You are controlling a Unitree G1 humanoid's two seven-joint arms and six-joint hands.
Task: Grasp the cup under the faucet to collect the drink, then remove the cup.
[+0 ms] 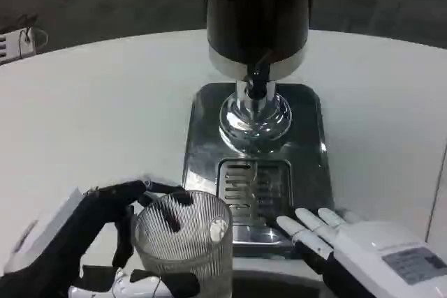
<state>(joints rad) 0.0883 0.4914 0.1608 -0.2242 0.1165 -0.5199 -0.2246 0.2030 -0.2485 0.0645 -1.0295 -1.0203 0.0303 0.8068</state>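
1. Your left hand's fingers were wrapped around the cup, dark fingertips behind the far-left wall and another finger crossing low on its wall, so that left hand was holding the cup.
2. Your right hand's fingers lay straight and slightly apart, holding nothing; that right hand hovered palm down near the front right corner of the drip tray.
3. The cup was held upright in the air near the drip tray's front-left edge, partly overlapping it, well short of the faucet, which hung above the back of the tray under the dark dispenser.
4. The cup was clear, ribbed and looked empty, so I judged it light and stiff, probably thin plastic or glass; I couldn't tell which.
5. The ribs should have given some bite, but a hard squeeze could have buckled or cracked it.
6. You'd have done best gripping around the mid-wall, not the rim, since a filled cup would be heavier and prone to slopping.
7. The slotted grate sat between the cup and the faucet.
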